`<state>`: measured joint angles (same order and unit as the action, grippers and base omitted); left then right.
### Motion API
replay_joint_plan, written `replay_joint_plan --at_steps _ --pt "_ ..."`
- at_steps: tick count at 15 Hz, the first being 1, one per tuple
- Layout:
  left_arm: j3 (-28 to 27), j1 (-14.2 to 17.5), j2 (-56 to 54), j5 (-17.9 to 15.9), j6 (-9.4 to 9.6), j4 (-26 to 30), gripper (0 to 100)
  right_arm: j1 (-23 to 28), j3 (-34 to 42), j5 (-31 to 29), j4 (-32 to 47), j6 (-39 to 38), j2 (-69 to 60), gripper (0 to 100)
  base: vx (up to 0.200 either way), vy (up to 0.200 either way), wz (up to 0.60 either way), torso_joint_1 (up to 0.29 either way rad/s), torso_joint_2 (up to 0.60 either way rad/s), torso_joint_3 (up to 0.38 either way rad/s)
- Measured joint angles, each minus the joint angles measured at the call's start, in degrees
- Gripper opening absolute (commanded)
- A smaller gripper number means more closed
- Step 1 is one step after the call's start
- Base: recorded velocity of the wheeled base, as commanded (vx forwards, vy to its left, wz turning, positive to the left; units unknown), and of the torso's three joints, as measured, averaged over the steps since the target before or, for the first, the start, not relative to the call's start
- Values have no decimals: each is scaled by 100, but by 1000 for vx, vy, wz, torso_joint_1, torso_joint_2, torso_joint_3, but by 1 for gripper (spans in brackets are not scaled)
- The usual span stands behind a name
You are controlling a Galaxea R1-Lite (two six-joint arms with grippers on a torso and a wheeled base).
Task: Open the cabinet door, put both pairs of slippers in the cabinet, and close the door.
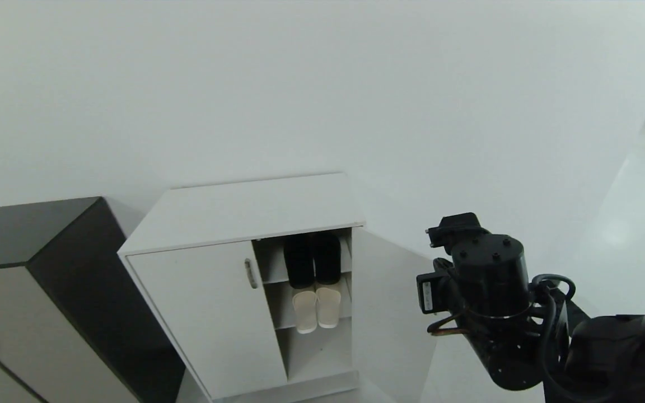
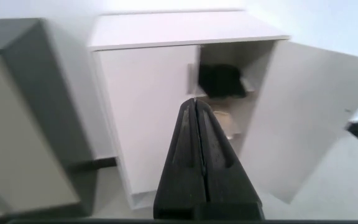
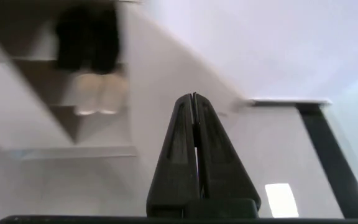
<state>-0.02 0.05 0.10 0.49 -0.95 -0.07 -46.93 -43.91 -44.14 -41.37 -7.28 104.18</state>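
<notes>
The white cabinet (image 1: 244, 207) stands against the wall with its right door (image 1: 389, 313) swung open and its left door (image 1: 205, 313) closed. A black pair of slippers (image 1: 312, 260) lies on the top shelf, and a cream pair of slippers (image 1: 316, 307) on the shelf below. My right arm (image 1: 485, 291) hangs to the right of the open door. The right gripper (image 3: 194, 96) is shut on nothing, in front of the open door (image 3: 166, 81). My left gripper (image 2: 195, 102) is shut and empty, facing the cabinet front, with the black slippers (image 2: 221, 81) beyond it.
A dark cabinet (image 1: 48, 235) stands close on the white cabinet's left side. The bottom shelf (image 1: 317, 352) holds nothing. Open floor (image 1: 625, 235) stretches away to the right of the open door.
</notes>
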Motion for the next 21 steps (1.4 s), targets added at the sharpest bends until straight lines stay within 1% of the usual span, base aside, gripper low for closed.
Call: replay_joint_plan --at_steps 3,5,6,7,9,10,12,21 --pt "0 2 0 5 -2 0 0 527 -363 758 -61 11 157 0 0 0 0 0 0 0" --pt "0 -2 0 6 -6 0 0 833 -859 897 141 -88 332 0 0 0 0 0 0 0" --pt "0 -2 0 2 -2 0 0 973 -1237 944 423 -265 456 0 0 0 0 0 0 0" --pt "0 -2 0 5 -2 0 0 1115 -1645 1114 925 -530 569 0 -200 0 0 -2 2 2" --pt "0 2 0 2 -2 0 0 1395 -2436 1840 2102 -1136 778 0 -200 0 0 2 2 2" --pt "0 2 0 2 -2 0 0 1546 -2756 1990 2320 -1262 886 0 -200 0 0 2 2 2" --pt "0 -2 0 2 0 2 0 1753 -3183 2058 2460 -1336 1136 0 -200 0 0 12 2 -7" --pt "-5 -2 0 2 9 0 0 2127 -4429 2088 2444 -1339 2154 0 0 0 0 0 0 0"
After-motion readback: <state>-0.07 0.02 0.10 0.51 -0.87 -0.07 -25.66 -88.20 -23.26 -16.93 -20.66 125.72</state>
